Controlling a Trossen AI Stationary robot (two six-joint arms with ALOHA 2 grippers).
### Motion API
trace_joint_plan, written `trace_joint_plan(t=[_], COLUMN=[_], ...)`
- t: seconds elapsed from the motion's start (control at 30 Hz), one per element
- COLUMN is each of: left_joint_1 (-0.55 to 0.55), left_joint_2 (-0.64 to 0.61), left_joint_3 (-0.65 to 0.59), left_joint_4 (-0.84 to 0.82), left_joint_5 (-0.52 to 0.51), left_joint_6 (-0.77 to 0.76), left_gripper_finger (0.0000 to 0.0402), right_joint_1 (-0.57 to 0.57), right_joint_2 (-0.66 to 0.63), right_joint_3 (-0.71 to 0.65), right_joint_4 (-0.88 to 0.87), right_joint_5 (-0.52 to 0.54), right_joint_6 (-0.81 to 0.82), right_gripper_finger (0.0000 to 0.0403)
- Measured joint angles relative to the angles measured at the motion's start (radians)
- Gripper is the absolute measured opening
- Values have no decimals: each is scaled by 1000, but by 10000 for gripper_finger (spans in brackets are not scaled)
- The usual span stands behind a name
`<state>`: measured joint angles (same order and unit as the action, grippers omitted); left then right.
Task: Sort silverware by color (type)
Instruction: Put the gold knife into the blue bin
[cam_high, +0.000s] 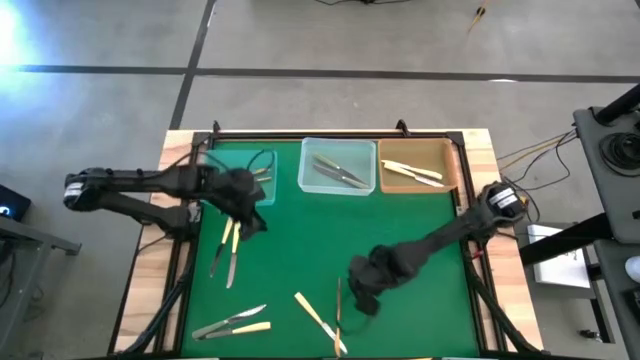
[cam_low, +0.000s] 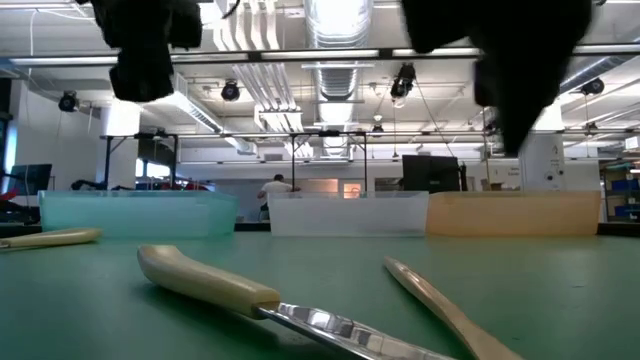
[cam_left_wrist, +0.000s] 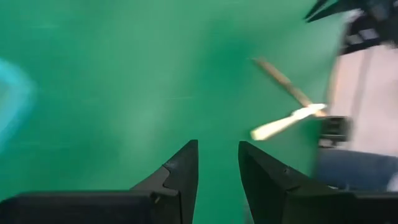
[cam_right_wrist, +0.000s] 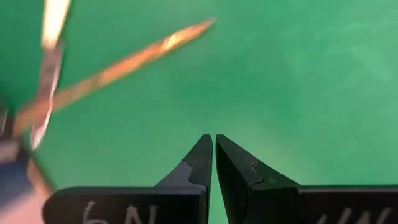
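Left gripper (cam_left_wrist: 217, 165): fingers parted by a narrow gap, nothing between them; it hangs over bare green mat at the far left, just near of the teal tray (cam_high: 262, 172).
Right gripper (cam_right_wrist: 214, 155): fingertips almost touching, holding nothing; it hovers above the mat near the table's near-centre, just right of a golden-bronze piece (cam_high: 339, 305).
Silverware on the mat: a cream-handled knife (cam_high: 320, 316) crosses the bronze piece near the near edge; a silver and cream pair (cam_high: 233, 323) lies at the near left; two more pieces (cam_high: 227, 250) lie below the left gripper.
Silverware sorted: silver pieces in the clear middle tray (cam_high: 338, 167), cream pieces in the brown right tray (cam_high: 418, 168).
Only in the low view: a cream-handled knife (cam_low: 215, 283) and a bronze handle (cam_low: 440, 305) lie flat close to the camera; a person (cam_low: 272, 193) stands far behind the trays.
Only in the right wrist view: the bronze piece (cam_right_wrist: 112, 71) lies apart from the fingertips.
Open room: the mat's centre, between the arms, is bare; the right side of the mat, near of the brown tray, is free too.
Edges: a dark rail (cam_high: 330, 134) runs behind the trays.
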<state>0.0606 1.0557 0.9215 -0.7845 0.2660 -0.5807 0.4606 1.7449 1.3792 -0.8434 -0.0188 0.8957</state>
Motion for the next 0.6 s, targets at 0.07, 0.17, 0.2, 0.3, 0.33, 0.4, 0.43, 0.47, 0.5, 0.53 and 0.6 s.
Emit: trace_joint_plan(t=[0.07, 0.17, 0.2, 0.3, 0.33, 0.4, 0.43, 0.47, 0.5, 0.53, 0.6], left_joint_1=[-72, -166, -192, -251, -269, -300, -314, -325, -336, -347, -369], left_joint_2=[1, 8, 10, 17, 18, 18, 18, 18, 18, 18, 26], left_joint_3=[0, 0, 0, 0, 0, 1, 1, 1, 1, 1, 1], left_joint_4=[58, 163, 192, 283, 305, 348, 360, 367, 372, 374, 374], left_joint_5=[-19, -83, -105, -160, -176, -208, -222, -229, -232, -232, -233], left_joint_6=[-80, -157, -180, -235, -249, -265, -268, -270, -270, -269, -269], left_gripper_finger=[97, 97, 98, 98, 98, 98, 98, 98, 98, 98, 98], right_joint_1=[52, 118, 134, 172, 184, 204, 215, 224, 233, 240, 252], right_joint_2=[-1, 6, 8, 26, 30, 35, 38, 41, 45, 49, 56], right_joint_3=[0, 1, 1, 1, 1, 2, 4, 4, 4, 4, 6], right_joint_4=[1, 2, 4, 26, 35, 62, 81, 109, 141, 179, 252], right_joint_5=[-30, -66, -68, -68, -69, -69, -68, -67, -60, -39, 32], right_joint_6=[-60, -145, -162, -161, -135, -76, -60, -50, -45, -41, -43], right_gripper_finger=[13, 13, 13, 13, 13, 13, 13, 13, 13, 13, 13])
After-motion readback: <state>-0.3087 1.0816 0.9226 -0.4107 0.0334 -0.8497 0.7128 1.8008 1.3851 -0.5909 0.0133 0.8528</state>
